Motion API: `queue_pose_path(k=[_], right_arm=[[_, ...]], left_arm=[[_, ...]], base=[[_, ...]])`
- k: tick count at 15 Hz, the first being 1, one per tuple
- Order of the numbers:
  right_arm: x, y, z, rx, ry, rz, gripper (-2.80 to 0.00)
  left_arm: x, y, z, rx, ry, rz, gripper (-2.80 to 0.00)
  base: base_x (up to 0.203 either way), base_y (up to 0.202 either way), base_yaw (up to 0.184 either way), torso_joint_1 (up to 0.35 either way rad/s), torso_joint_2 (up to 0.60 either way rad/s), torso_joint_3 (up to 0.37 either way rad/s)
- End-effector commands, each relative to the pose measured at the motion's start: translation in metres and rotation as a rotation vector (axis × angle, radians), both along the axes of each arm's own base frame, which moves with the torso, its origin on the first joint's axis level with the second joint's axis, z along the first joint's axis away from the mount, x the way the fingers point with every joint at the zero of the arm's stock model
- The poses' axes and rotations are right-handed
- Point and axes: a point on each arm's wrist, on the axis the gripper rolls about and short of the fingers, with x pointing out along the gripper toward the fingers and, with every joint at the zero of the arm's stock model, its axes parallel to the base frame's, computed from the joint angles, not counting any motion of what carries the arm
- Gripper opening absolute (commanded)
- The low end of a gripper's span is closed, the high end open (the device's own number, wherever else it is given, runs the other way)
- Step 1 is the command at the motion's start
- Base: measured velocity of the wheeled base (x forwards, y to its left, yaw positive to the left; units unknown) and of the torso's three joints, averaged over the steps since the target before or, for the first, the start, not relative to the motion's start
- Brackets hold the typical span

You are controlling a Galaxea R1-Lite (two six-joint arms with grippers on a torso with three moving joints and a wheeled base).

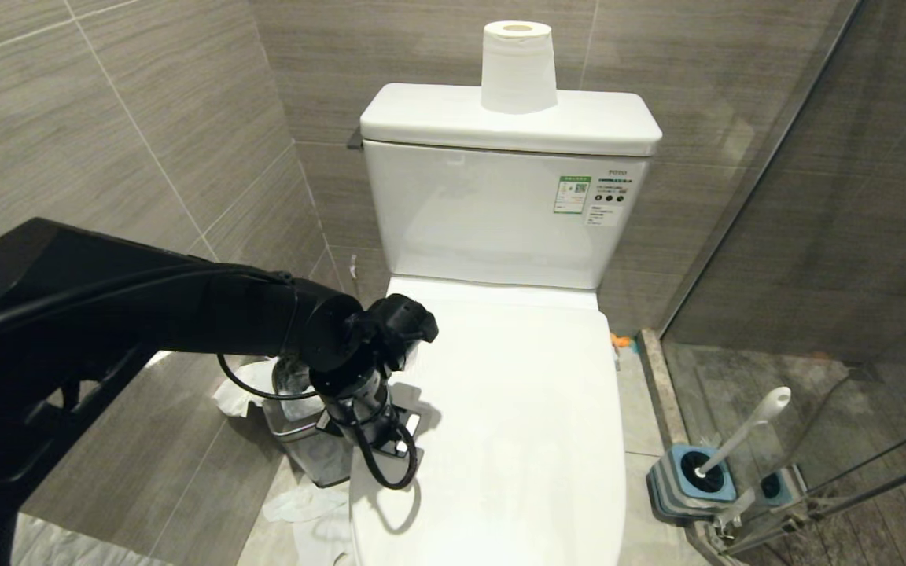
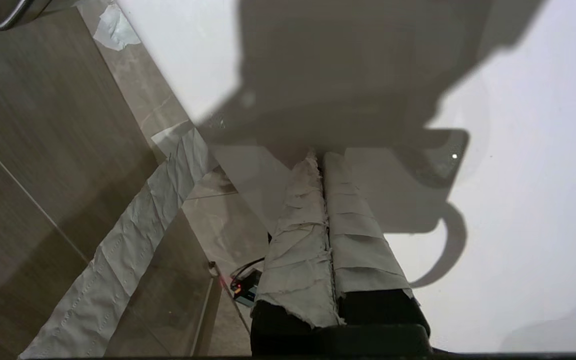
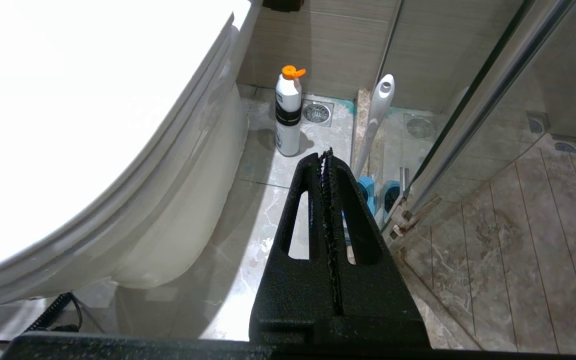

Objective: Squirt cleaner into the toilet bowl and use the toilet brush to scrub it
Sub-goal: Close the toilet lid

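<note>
Left arm over the closed toilet lid, brush parked in its holder.

The left gripper, its paper-wrapped fingers pressed together on nothing, points down at the left edge of the toilet bowl's shut lid, with the steel waste bin tight beside it on the wall side. The toilet brush stands tilted in its blue holder on the floor right of the toilet, against the glass shower door. Only the right wrist view shows the right gripper, also closed and empty, low beside the bowl, and an orange-capped cleaner bottle by the floor drain.
</note>
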Motion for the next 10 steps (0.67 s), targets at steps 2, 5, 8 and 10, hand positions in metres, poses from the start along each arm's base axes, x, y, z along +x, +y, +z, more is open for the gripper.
queue_pose_path(k=[2, 5, 8, 10], right_arm=[[0.000, 0.000, 0.000, 0.000, 0.002, 0.000, -2.80], [0.000, 0.000, 0.000, 0.000, 0.002, 0.000, -2.80], [0.000, 0.000, 0.000, 0.000, 0.002, 0.000, -2.80], [0.000, 0.000, 0.000, 0.000, 0.002, 0.000, -2.80]], left_arm=[[-0.001, -0.009, -0.012, 0.008, -0.006, 0.010, -2.80], [-0.001, -0.013, -0.025, 0.011, -0.037, 0.047, -2.80], [-0.002, -0.012, -0.015, -0.009, -0.065, 0.050, -2.80], [-0.008, -0.008, 0.009, -0.055, -0.112, 0.046, -2.80]], base=[[0.000, 0.000, 0.000, 0.000, 0.00, 0.000], [0.000, 0.000, 0.000, 0.001, 0.00, 0.009], [0.000, 0.000, 0.000, 0.000, 0.00, 0.000], [0.000, 0.000, 0.000, 0.000, 0.00, 0.000]])
